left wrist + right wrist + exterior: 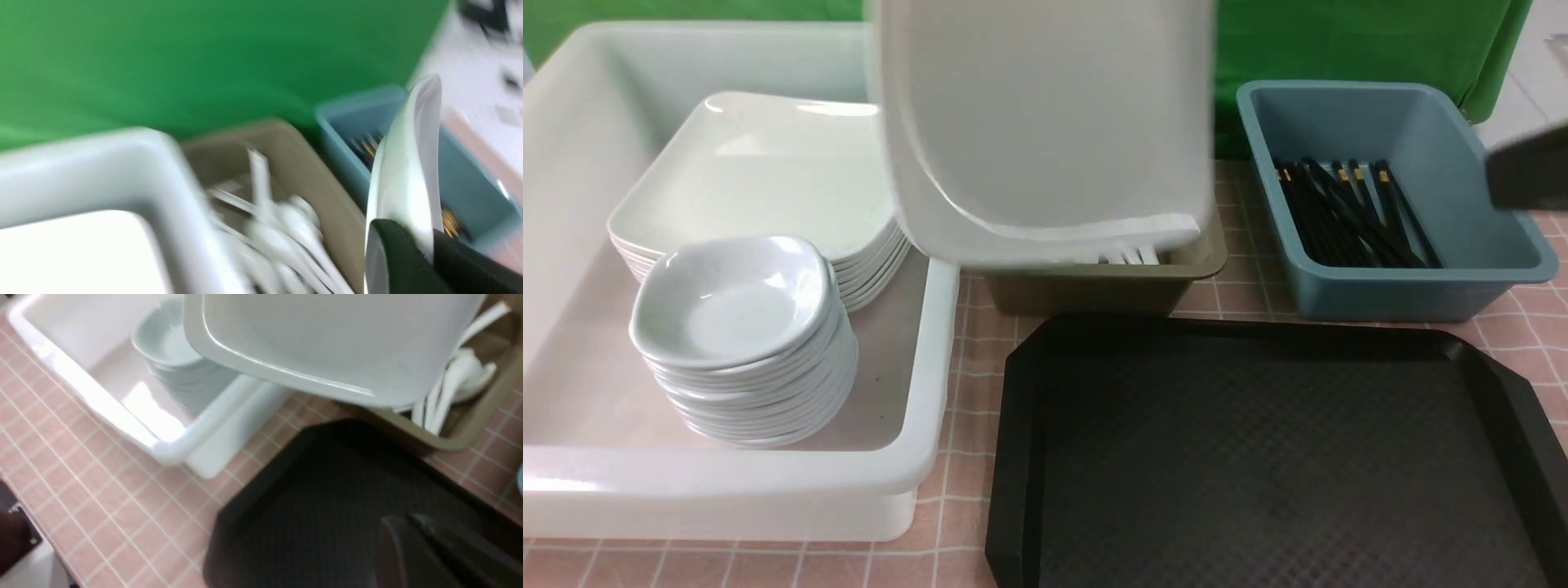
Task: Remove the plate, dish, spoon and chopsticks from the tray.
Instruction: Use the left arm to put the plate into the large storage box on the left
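In the tub [935, 351], the plate stack [760, 171] is waiting. The plate [1045, 122], hanging tilted in the air by the olive bin [1094, 290], is needing levelling and lowering squarely onto the stack, clear of the tub's rim. The left gripper [425, 245] is clamping the plate's edge. The tray [1258, 457] is lying bare. The right gripper [408, 531] is sitting closed, holding nothing.

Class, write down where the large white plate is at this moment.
In the front view the plate hangs at top centre, above the olive bin, beside the white tub, its edge clamped in the left gripper.
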